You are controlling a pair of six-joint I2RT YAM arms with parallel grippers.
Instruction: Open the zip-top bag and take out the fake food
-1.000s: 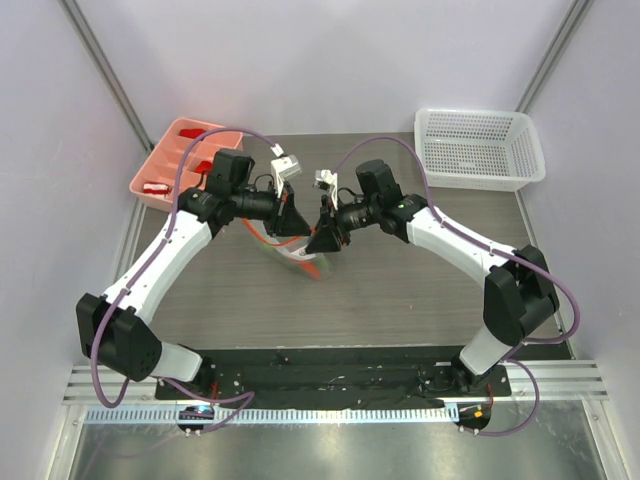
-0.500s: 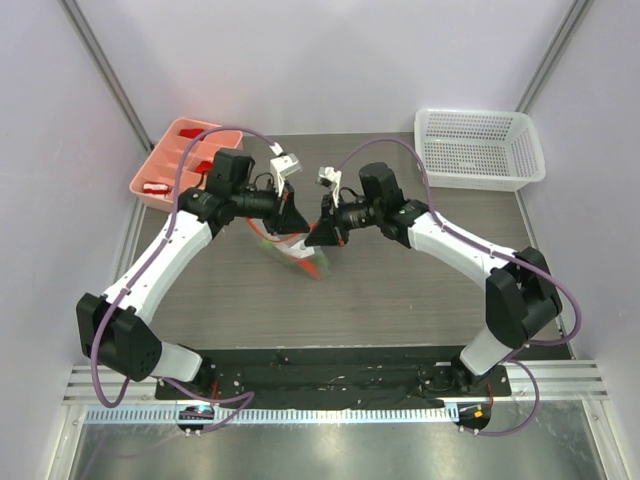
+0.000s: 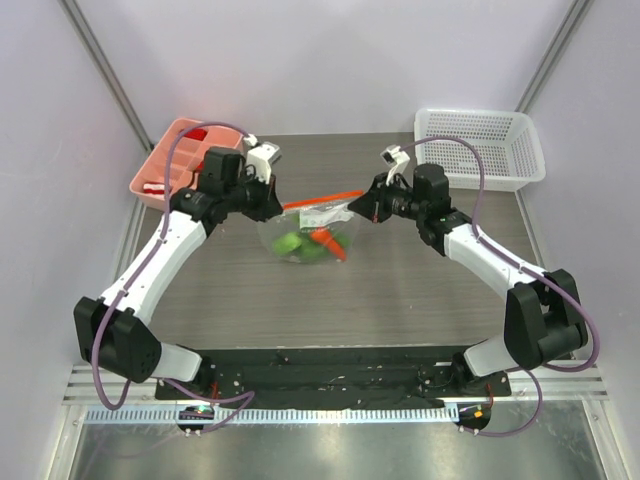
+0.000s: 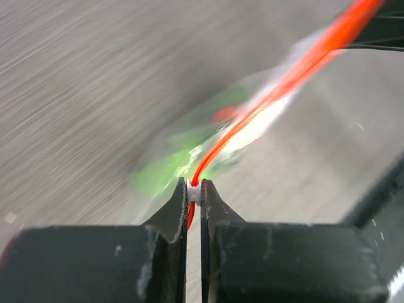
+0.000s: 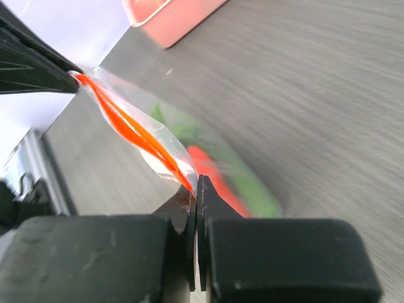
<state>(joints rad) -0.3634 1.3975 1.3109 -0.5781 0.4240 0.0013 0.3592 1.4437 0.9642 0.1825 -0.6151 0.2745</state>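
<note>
The clear zip-top bag (image 3: 306, 232) hangs stretched between my two grippers above the table middle, its orange-red zip strip (image 3: 322, 200) pulled taut along the top. Green and orange-red fake food (image 3: 312, 243) lies in its bottom. My left gripper (image 3: 277, 207) is shut on the strip's left end, on a small white slider (image 4: 194, 192). My right gripper (image 3: 360, 211) is shut on the bag's right end (image 5: 189, 183). In the left wrist view the bag (image 4: 208, 142) is blurred; in the right wrist view the strip (image 5: 129, 129) runs up-left to the other gripper's finger (image 5: 38, 66).
A pink compartment tray (image 3: 170, 160) with small red blocks stands at the back left. A white mesh basket (image 3: 480, 148) stands at the back right. The black base rail (image 3: 340, 375) runs along the near edge.
Both grippers have moved apart, left going left and right going right, and the bag is pulled wide with the strip taut. The food now shows spread in the bag's bottom.
</note>
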